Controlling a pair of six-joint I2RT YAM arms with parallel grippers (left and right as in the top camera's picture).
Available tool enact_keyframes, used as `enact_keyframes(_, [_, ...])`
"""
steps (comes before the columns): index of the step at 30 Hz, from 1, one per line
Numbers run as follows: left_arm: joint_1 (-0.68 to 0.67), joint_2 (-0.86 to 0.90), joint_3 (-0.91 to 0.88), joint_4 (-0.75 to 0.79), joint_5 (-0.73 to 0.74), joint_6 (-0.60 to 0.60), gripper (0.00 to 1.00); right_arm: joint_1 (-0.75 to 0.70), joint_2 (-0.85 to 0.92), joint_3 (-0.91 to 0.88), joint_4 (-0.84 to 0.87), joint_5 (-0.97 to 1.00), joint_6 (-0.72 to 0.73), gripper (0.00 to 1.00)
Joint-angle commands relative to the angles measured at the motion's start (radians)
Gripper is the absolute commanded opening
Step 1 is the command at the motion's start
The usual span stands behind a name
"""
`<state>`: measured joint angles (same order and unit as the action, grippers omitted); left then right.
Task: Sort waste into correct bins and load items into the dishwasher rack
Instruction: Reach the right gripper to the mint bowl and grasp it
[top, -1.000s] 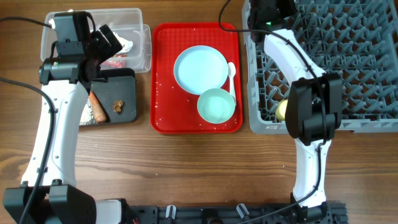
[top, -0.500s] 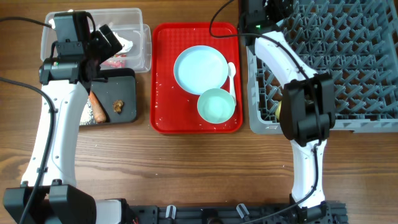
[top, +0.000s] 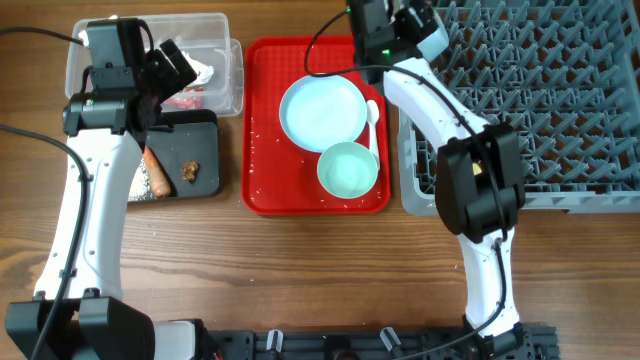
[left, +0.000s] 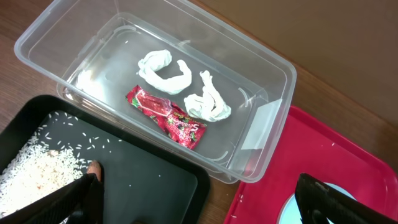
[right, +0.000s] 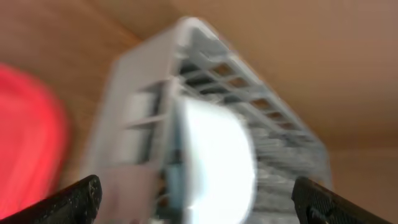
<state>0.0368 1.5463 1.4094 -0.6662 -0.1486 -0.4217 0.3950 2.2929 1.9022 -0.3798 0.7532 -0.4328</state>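
Overhead, the left gripper (top: 175, 62) hangs over the clear bin (top: 215, 28) at the desk's far left corner, fingers wide apart and empty. The bin holds tissues (left: 165, 68) and a red wrapper (left: 166, 116). The right gripper (top: 402, 24) is at the far edge between the red tray (top: 262, 150) and the rack (top: 540, 100), spread wide and holding nothing; its wrist view is blurred. Plate (top: 322, 111), bowl (top: 348, 168) and spoon (top: 373, 120) lie on the tray.

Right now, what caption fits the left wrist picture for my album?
Clear bin holding two crumpled white tissues and a red wrapper, beside a black tray of rice.
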Motion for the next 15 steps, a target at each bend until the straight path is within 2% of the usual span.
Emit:
enact_keyframes(1, [0.005,0.000,0.005,0.003,0.001,-0.005,1.00,0.014,-0.145,0.002,-0.116,-0.266,0.249,1.00])
enact_keyframes(3, [0.005,0.000,0.005,0.003,0.001,-0.005,1.00,0.016,-0.203,0.002,-0.249,-0.423,0.377,1.00])
enact_keyframes(8, [0.005,0.000,0.005,0.003,0.001,-0.005,1.00,0.013,-0.281,0.002,-0.532,-0.780,0.513,1.00])
enact_keyframes(11, [0.005,0.000,0.005,0.003,0.001,-0.005,1.00,0.014,-0.275,-0.011,-0.684,-0.960,0.490,0.98])
enact_keyframes(15, [0.005,0.000,0.005,0.003,0.001,-0.005,1.00,0.020,-0.274,-0.108,-0.745,-0.975,0.395,0.83])
